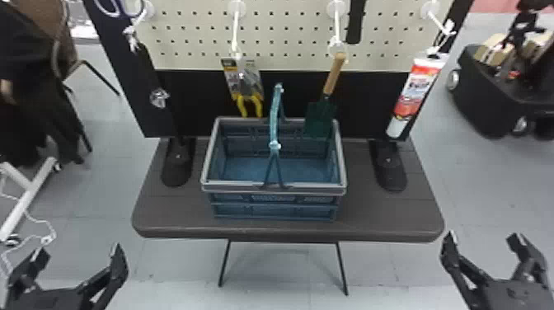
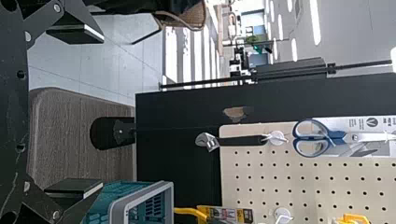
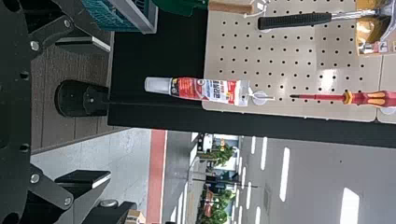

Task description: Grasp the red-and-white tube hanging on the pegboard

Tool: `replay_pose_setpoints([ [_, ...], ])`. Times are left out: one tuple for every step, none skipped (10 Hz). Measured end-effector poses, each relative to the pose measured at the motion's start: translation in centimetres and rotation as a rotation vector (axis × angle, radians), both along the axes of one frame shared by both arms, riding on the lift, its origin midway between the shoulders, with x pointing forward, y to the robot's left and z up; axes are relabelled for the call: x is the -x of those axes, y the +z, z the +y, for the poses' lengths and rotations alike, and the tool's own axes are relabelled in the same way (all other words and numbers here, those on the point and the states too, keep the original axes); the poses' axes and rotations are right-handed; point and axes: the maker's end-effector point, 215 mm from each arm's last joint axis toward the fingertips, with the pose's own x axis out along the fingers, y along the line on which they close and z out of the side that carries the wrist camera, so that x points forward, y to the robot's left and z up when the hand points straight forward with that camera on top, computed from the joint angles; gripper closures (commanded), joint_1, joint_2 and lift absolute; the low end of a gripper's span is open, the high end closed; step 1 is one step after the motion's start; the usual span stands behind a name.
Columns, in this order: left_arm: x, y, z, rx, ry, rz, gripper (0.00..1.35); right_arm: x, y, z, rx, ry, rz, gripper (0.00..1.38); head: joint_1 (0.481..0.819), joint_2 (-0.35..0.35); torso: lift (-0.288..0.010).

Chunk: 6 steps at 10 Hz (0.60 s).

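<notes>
Pegboard [image 1: 288,37] stands behind the basket [image 1: 214,165], which sits on the surface [image 1: 371,222]. Red-and-white tube [image 1: 414,92] hangs tilted from a hook, up and right of the basket. Right gripper [image 1: 483,241] and left gripper [image 1: 78,253] are both fingers apart, well short of the basket. Risk: an off-centre closure swings the tube aside.
</notes>
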Motion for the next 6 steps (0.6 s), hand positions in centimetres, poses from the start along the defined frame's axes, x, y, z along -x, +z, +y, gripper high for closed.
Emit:
replay_pose_setpoints([
  [0.0, 0.0, -0.1, 0.001, -0.002, 0.001, 0.20, 0.0, 0.0, 0.0, 0.000, 0.000, 0.000, 0.32, 0.819, 0.008, -0.100],
  [0.0, 0.0, -0.1, 0.002, -0.002, 0.001, 0.20, 0.0, 0.0, 0.0, 0.000, 0.000, 0.001, 0.32, 0.819, 0.008, -0.100],
  [0.0, -0.1, -0.1, 0.002, -0.001, 0.004, 0.21, 0.0, -0.2, 0.0, -0.001, -0.001, 0.003, 0.32, 0.819, 0.008, -0.100],
  [0.0, -0.2, -0.1, 0.002, -0.001, 0.006, 0.20, 0.1, -0.6, -0.1, -0.003, -0.003, 0.012, 0.32, 0.819, 0.008, -0.100],
  [-0.1, -0.1, -0.1, 0.003, -0.002, 0.004, 0.20, 0.2, -1.1, -0.1, -0.005, -0.005, 0.021, 0.32, 0.819, 0.008, -0.100],
  [-0.2, -0.1, -0.4, 0.006, -0.006, 0.003, 0.20, 0.2, -1.2, -0.1, -0.007, -0.006, 0.023, 0.32, 0.819, 0.008, -0.100],
])
